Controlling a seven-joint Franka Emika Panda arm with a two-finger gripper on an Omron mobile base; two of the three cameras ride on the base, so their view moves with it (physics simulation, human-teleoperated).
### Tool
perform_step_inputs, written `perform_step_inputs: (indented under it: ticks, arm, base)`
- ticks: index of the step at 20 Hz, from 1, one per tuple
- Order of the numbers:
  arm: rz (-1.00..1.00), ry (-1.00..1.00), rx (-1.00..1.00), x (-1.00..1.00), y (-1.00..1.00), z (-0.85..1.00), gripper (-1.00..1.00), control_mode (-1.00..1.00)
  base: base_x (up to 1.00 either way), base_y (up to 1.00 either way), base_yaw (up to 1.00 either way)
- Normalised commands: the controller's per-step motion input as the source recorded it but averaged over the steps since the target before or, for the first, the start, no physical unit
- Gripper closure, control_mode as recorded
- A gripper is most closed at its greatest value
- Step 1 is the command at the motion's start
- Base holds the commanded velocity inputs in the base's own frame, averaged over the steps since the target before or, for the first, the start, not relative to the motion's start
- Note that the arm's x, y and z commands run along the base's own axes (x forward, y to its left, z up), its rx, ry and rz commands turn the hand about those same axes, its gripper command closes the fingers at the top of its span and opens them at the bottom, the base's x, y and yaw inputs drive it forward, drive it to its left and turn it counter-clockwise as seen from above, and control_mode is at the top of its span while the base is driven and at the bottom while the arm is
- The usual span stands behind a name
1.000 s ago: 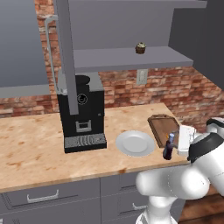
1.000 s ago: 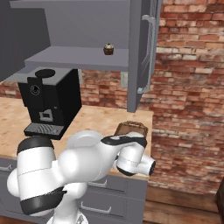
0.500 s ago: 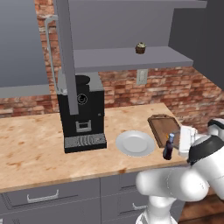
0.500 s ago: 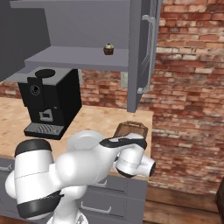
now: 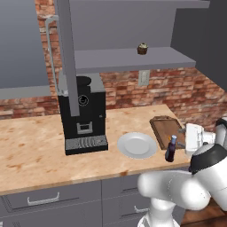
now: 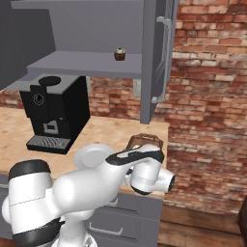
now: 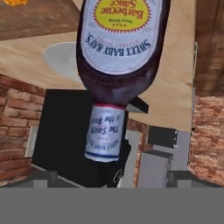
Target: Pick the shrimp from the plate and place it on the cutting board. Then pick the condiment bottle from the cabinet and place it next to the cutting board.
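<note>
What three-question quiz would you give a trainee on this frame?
1. True or false: the condiment bottle stands upright on the counter.
2. Which item sits on the cabinet shelf? A) cupcake B) shrimp C) coffee machine
3. Fill in: the bottle stands close to the near end of the ____.

Key: 1 true. 2 A. 3 cutting board.
</note>
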Motion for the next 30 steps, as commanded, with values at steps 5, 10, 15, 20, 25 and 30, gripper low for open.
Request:
perform_step_inputs:
  ticks: [5, 10, 15, 20, 25, 30]
  arm:
    - [0.0, -0.01, 0.0, -0.32, 0.0, 0.28, -1.0, -1.0]
    - [0.0, -0.06, 0.0, -0.44, 0.0, 0.2, -1.0, -1.0]
    - [0.0, -0.05, 0.0, -0.46, 0.0, 0.3, -1.0, -1.0]
    - [-0.01, -0.1, -0.04, -0.51, 0.05, 0.38, -1.0, -1.0]
    - [-0.07, -0.1, -0.25, -0.55, 0.22, 0.29, -1.0, -1.0]
    - [-0.12, 0.0, -0.49, -0.62, 0.15, 0.01, -1.0, -1.0]
  base:
    - [0.0, 0.0, 0.0]
    - [0.0, 0.0, 0.0]
    - [0.0, 0.0, 0.0]
    - [0.0, 0.0, 0.0]
    - [0.0, 0.0, 0.0]
    - [0.0, 0.0, 0.0]
